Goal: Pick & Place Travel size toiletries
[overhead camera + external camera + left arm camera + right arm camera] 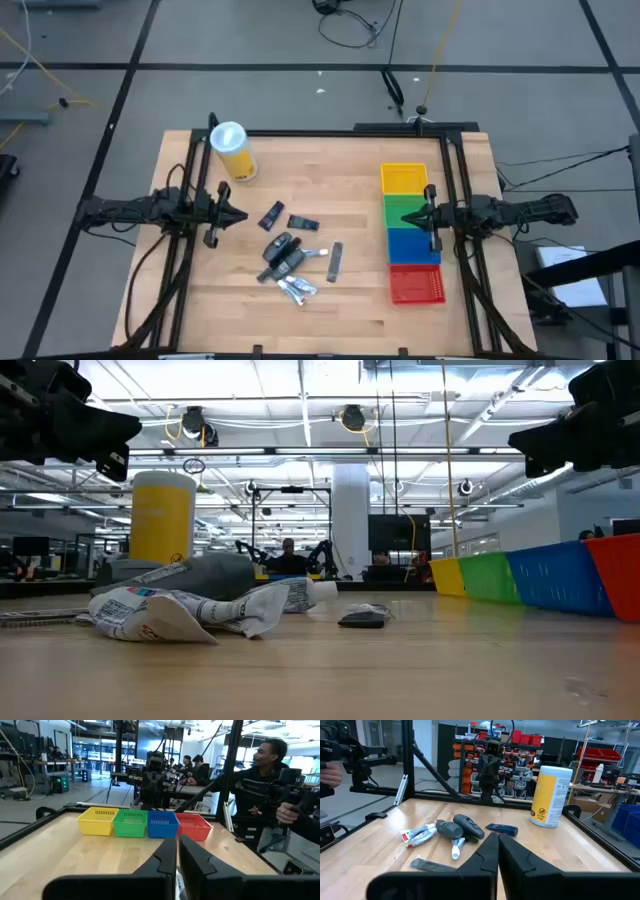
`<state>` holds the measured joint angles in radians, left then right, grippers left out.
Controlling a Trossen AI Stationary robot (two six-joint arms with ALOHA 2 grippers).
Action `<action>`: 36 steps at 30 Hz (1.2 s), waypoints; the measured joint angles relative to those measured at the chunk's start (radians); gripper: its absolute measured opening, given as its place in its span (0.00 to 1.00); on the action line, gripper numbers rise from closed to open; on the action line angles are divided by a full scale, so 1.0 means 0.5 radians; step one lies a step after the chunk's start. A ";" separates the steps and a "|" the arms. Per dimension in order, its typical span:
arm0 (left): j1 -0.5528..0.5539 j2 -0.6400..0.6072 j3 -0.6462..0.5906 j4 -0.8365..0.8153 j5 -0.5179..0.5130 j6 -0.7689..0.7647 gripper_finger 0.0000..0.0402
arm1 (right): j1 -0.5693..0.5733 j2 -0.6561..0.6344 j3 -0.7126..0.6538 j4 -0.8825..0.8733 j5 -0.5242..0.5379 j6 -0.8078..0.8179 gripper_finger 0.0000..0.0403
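Between both raised arms, small dark tubes and silvery sachets (290, 258) sit piled midtable, left gripper (240, 216) and right gripper (408, 217) pinched narrow, empty.

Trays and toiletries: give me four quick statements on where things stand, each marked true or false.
1. The trays hold toiletries. False: all four look empty.
2. The toiletries lie in a loose pile mid-table. True.
3. The left gripper holds a tube. False: shut on nothing, beside the pile.
4. The right gripper hovers over the trays, shut. True.
5. The yellow canister lies on its side. False: it stands upright.
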<state>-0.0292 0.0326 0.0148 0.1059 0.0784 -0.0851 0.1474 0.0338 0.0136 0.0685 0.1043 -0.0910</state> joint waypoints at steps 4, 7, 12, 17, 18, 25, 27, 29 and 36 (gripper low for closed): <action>0.000 0.000 0.000 -0.002 -0.001 0.020 0.05 | 0.000 0.000 0.000 0.001 0.000 0.000 0.00; 0.000 0.000 0.000 -0.015 -0.001 -0.021 0.05 | 0.001 0.000 0.001 0.002 0.000 0.000 0.00; -0.015 0.048 0.000 0.112 -0.170 -0.037 0.05 | 0.000 0.001 0.000 0.033 0.000 0.000 0.00; -0.112 0.282 0.008 0.265 -0.492 0.010 0.05 | 0.000 0.000 0.001 0.065 0.007 -0.035 0.00; -0.140 0.349 0.024 0.296 -0.560 0.000 0.05 | 0.000 0.000 0.000 0.065 0.008 -0.056 0.00; -0.394 0.936 0.344 0.391 -0.928 0.144 0.01 | 0.000 0.000 0.001 0.065 0.008 -0.102 0.00; -0.436 1.117 0.468 0.329 -1.018 0.205 0.01 | 0.001 0.000 0.001 0.065 0.008 -0.103 0.00; -0.456 1.285 0.561 0.299 -1.029 0.249 0.00 | 0.001 0.000 0.000 0.065 0.008 -0.103 0.00; -0.433 1.693 0.800 0.404 -1.033 0.145 0.05 | 0.000 0.001 0.001 0.064 0.008 -0.053 0.00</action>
<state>-0.2457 0.8790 0.4148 0.3078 -0.4382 -0.0124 0.1475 0.0341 0.0139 0.1006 0.1085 -0.1176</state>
